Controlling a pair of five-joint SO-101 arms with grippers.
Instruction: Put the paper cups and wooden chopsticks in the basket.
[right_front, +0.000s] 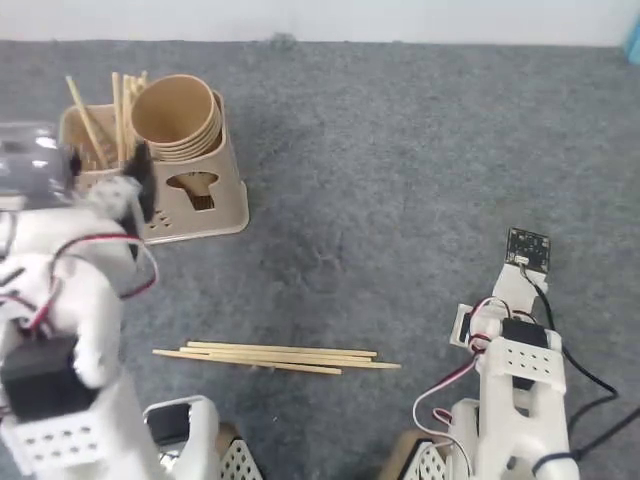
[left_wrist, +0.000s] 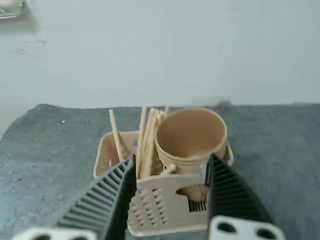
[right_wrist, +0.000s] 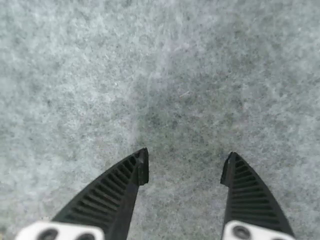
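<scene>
A beige basket stands at the back left of the grey carpet. A stack of paper cups sits in one compartment, and several wooden chopsticks stand upright in the other. Several more chopsticks lie loose in a bundle on the carpet near the front. My left gripper hovers just in front of the basket, open and holding nothing. From the left wrist, the basket, cups and upright chopsticks show between the fingers of the left gripper. My right gripper hangs open over bare carpet.
The right arm stands at the front right, away from the loose chopsticks. Grey carpet covers the whole table, with a pale wall along the back edge.
</scene>
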